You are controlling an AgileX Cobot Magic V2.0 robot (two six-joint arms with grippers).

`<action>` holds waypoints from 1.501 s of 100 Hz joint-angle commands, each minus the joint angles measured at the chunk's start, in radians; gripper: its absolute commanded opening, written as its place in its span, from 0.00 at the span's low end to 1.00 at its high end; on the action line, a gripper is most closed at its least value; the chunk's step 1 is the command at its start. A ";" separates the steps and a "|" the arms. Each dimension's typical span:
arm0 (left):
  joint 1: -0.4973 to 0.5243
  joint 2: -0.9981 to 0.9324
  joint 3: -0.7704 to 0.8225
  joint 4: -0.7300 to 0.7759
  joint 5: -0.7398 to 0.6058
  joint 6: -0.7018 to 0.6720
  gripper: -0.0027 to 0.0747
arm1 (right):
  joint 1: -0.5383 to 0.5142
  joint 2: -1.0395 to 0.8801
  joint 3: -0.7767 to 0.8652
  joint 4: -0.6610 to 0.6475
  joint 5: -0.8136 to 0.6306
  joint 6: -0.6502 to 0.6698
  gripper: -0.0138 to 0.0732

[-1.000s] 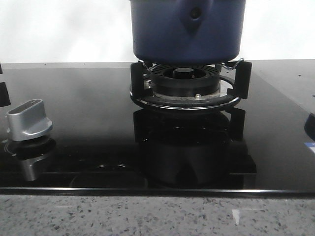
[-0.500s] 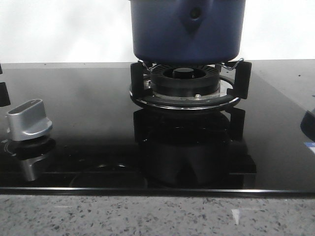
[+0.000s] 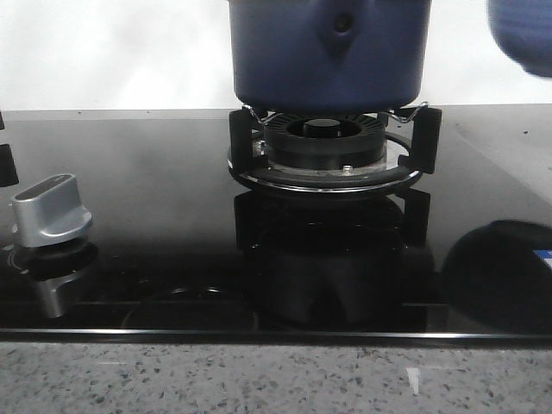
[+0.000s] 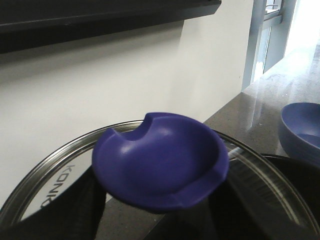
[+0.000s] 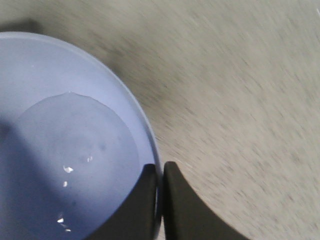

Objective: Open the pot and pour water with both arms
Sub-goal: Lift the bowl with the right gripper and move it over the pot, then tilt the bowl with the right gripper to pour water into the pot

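A: Pot (image 3: 328,52), on the burner grate (image 3: 332,151) — is it being kept uncovered?

B: Yes; the lid (image 4: 150,170) is being held up. The left end effector is closed on its knob.

A: And the bowl (image 5: 70,150)?

B: Its rim is being clamped by the right end effector (image 5: 161,172); the water should be carried level over the pot.

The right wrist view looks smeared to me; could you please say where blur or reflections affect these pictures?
Right wrist view: the counter is streaked with motion blur. Front view: the bowl is a soft blur, and the glossy cooktop mirrors the burner. Left wrist view: the window glares.
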 commanded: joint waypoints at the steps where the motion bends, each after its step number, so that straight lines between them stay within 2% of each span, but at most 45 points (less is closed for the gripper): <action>1: 0.003 -0.057 -0.042 -0.106 0.017 -0.010 0.36 | 0.037 -0.020 -0.090 0.019 -0.046 -0.003 0.10; 38: 0.003 -0.057 -0.042 -0.106 0.015 -0.010 0.36 | 0.182 0.083 -0.350 0.064 -0.055 -0.003 0.10; 70: 0.003 -0.057 -0.042 -0.106 0.011 -0.010 0.36 | 0.315 0.150 -0.390 0.064 -0.266 -0.016 0.10; 101: 0.003 -0.057 -0.042 -0.106 -0.005 -0.010 0.36 | 0.382 0.144 -0.264 0.064 -0.550 -0.102 0.10; 135: 0.003 -0.057 -0.042 -0.106 -0.006 -0.010 0.36 | 0.422 0.030 0.038 0.040 -1.080 -0.137 0.10; 150: 0.003 -0.057 -0.042 -0.106 -0.006 -0.010 0.36 | 0.442 0.004 0.157 -0.002 -1.235 -0.137 0.10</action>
